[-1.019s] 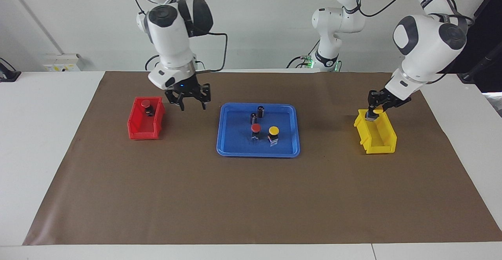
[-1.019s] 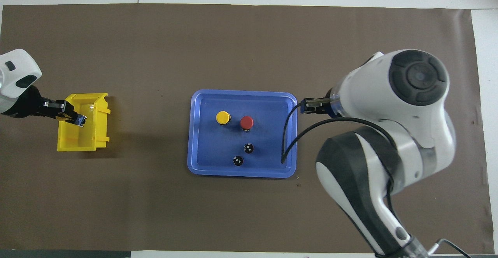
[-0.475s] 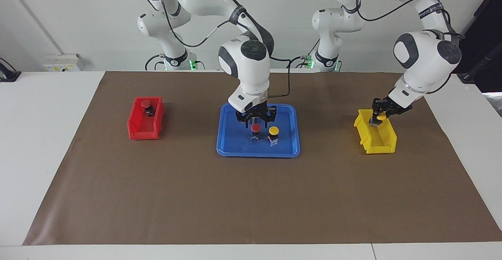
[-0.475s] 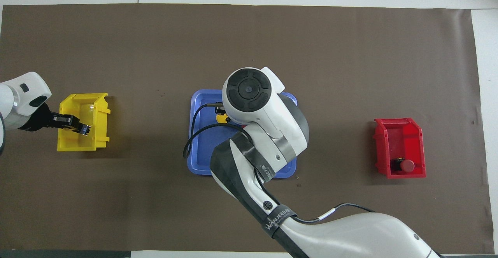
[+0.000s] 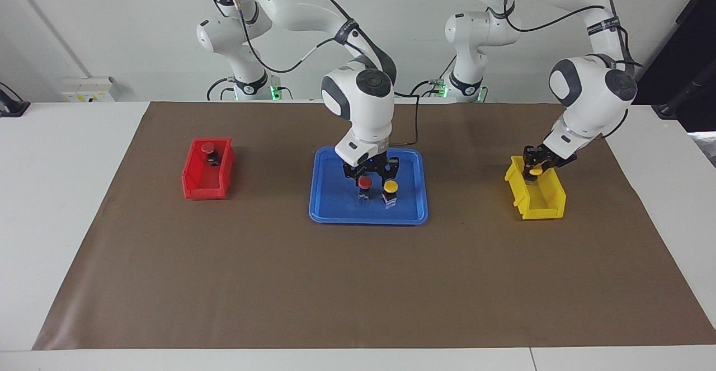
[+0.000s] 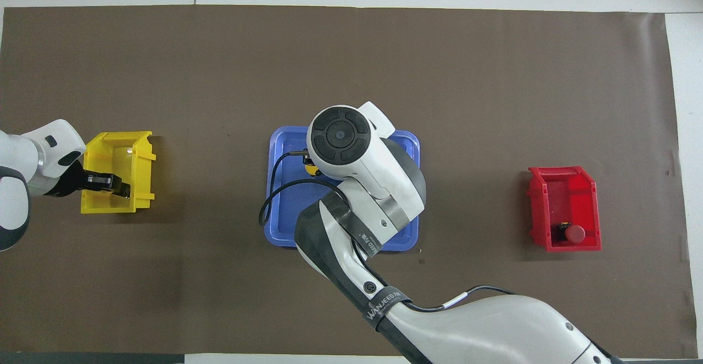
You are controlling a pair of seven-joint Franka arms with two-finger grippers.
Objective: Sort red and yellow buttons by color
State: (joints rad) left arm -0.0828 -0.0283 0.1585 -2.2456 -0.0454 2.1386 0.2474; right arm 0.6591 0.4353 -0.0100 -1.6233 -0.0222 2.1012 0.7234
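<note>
Brown mat point(image 5: 358, 281) bare around blue tray point(image 5: 330, 206); right end effector point(image 5: 372, 174) seemingly spread over it, left end effector point(image 5: 536, 165) clenched on yellow button point(image 5: 536, 172).

We see the brown paper mat point(image 5: 358, 287) bare across its whole stretch farthest from the robots, a free lane from end to end. The shallow blue plastic tray point(image 5: 330, 203) is crowded: the right gripper point(image 5: 371, 172) hangs low over the upright red-capped button point(image 5: 364, 182) and the yellow-capped button point(image 5: 390, 186) just beside it, perhaps touching neither. The left gripper point(image 5: 535, 163) fills the open yellow plastic bin point(image 5: 542, 202) nearest the robots. The red plastic bin point(image 5: 201, 183) stands unblocked from above.
</note>
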